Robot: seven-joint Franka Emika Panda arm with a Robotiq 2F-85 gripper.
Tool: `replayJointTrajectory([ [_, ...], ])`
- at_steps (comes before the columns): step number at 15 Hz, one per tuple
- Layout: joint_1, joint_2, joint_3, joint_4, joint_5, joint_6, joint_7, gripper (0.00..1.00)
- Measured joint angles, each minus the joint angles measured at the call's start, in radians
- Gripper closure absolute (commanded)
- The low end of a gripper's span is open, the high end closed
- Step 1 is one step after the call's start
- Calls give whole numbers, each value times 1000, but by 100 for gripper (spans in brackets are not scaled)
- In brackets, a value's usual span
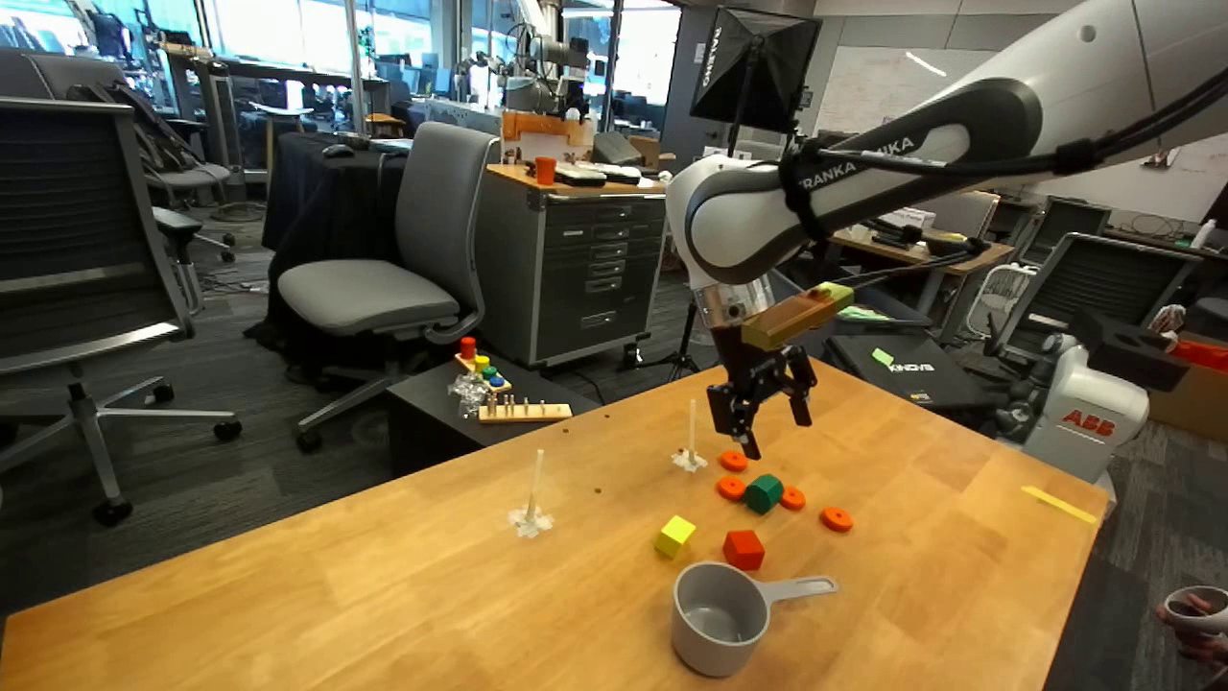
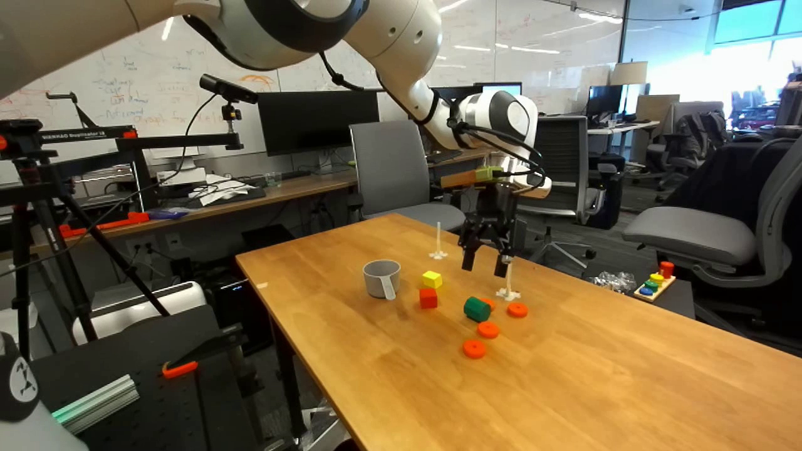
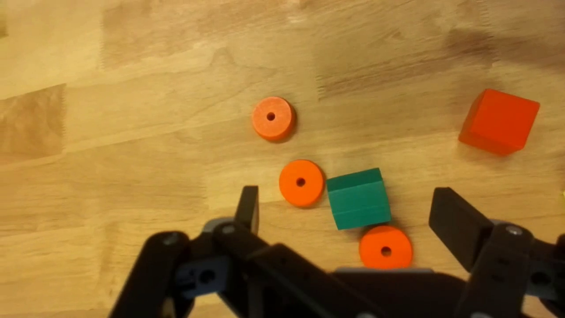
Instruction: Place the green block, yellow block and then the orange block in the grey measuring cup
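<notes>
The green block [image 1: 764,493] lies on its side among orange discs; it also shows in an exterior view [image 2: 477,309] and the wrist view [image 3: 358,201]. My gripper [image 1: 776,438] is open and empty above the table; in the wrist view its fingers [image 3: 347,190] stand apart on either side of the green block, touching nothing. The yellow block [image 1: 675,536] and the orange-red block [image 1: 744,550] lie between the green block and the grey measuring cup [image 1: 720,616]. The cup stands upright and empty. It also shows in an exterior view [image 2: 381,280].
Several flat orange discs [image 1: 837,519] lie round the green block; one [image 3: 301,183] is close beside it, and another [image 3: 386,247] lies at its lower edge. Two thin upright pegs [image 1: 534,485] [image 1: 692,432] are taped to the wooden table [image 1: 365,585], one near my gripper.
</notes>
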Motion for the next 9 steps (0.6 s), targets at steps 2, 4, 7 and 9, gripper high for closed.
replayJointTrajectory([
  [2,-2,14,-6,7,0,-4,0,0],
  [4,-1,31,-6,16,3,-9,0,0],
  [7,0,53,-5,32,20,-23,0,0],
  [9,-1,55,-5,31,20,-22,0,0],
])
